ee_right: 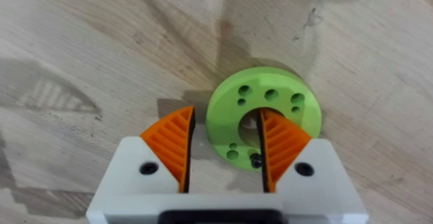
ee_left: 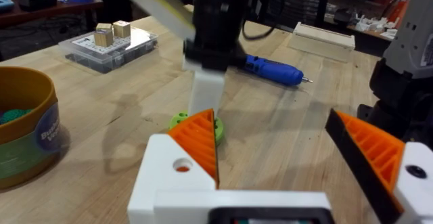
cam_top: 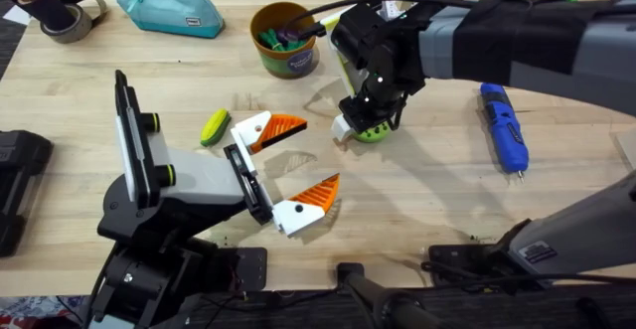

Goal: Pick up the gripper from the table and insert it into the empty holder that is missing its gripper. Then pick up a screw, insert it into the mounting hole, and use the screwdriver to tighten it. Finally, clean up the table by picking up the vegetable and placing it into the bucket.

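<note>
across the wooden table (cam_top: pixel 417 200) the two arms take up most of the room. the right arm comes in from the right side and hangs over the middle, its right gripper (ee_right: pixel 223 149) down on that lime-green disc with holes. in the right wrist view one orange pad sits in the disc's centre hole and the other just outside the rim, so the fingers straddle a slice of the ring — whether they're actually pinching it yet, i can't tell. from overhead the disc (cam_top: pixel 373 130) peeks out under the black wrist, with a white bit beside it.

the left arm rises from the lower left, and its left gripper (cam_top: pixel 298 165) has its fingers spread wide, nothing between them, hovering above bare wood just left of the disc.

smaller stuff: a teal zip pouch (cam_top: pixel 169 8) at the far left of the table. the bucket (cam_top: pixel 285 39) stands at the far edge behind the right gripper, with green and purple bits inside. the screwdriver (cam_top: pixel 504 125) lies flat over on the right, bit pointing toward the near edge. the vegetable (cam_top: pixel 214 127) — tiny lime-and-yellow thing — lies just left of the left gripper's upper finger.
</note>
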Available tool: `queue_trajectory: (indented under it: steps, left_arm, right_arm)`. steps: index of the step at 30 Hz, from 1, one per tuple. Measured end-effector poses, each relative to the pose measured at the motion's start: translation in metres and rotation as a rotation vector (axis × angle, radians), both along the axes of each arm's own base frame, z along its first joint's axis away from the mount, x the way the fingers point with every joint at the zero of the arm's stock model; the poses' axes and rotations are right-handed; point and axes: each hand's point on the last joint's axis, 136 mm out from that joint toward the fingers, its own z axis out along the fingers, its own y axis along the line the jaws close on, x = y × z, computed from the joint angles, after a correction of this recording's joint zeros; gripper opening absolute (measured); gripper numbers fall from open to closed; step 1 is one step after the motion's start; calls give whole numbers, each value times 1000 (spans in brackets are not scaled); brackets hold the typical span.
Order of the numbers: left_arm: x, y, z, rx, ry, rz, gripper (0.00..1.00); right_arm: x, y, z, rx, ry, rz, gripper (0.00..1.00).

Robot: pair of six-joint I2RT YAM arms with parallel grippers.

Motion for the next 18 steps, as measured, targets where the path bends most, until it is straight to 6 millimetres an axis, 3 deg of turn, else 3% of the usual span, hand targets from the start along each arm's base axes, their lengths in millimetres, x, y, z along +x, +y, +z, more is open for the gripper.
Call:
queue_trajectory:
  steps: [18]
  left_arm:
    - [0, 0, 3, -1, -2, 4, 992]
  right_arm:
    - [1, 1, 0, 6, -1, 2, 530]
